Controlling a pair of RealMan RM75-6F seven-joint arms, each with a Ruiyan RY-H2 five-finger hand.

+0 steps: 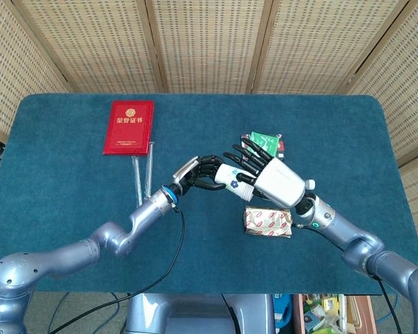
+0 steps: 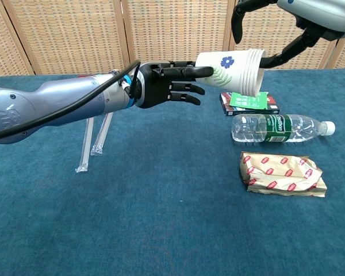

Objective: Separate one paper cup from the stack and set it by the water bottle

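The left hand (image 2: pixel 164 86) holds the stack of paper cups (image 2: pixel 236 69) in the air, fingers closed around its closed base end, so the stack lies on its side with the long axis running roughly level, away from the left hand and toward the robot's right. The open rims, where several nested edges show in the chest view, face the right hand (image 1: pixel 268 177).

That right hand is spread, fingers apart and curved around the rim end of the stack; in the head view its fingertips (image 1: pixel 238 154) overlap the cups (whether they already touch the outermost rim I cannot tell, since the chest view shows only dark fingers (image 2: pixel 241 14) arching above and beside the mouth). It holds nothing yet, in my judgement.

The relation that matters: the cup to be freed sits at the end nearest the right hand, and it would have to come off along the stack's axis, away from the left hand.

Below, on the blue counter (image 2: pixel 161 218), the water bottle (image 2: pixel 279 127) lies on its side, cap to the robot's right, just beyond a wrapped snack pack (image 2: pixel 282 173) and near a green packet (image 2: pixel 248 99).
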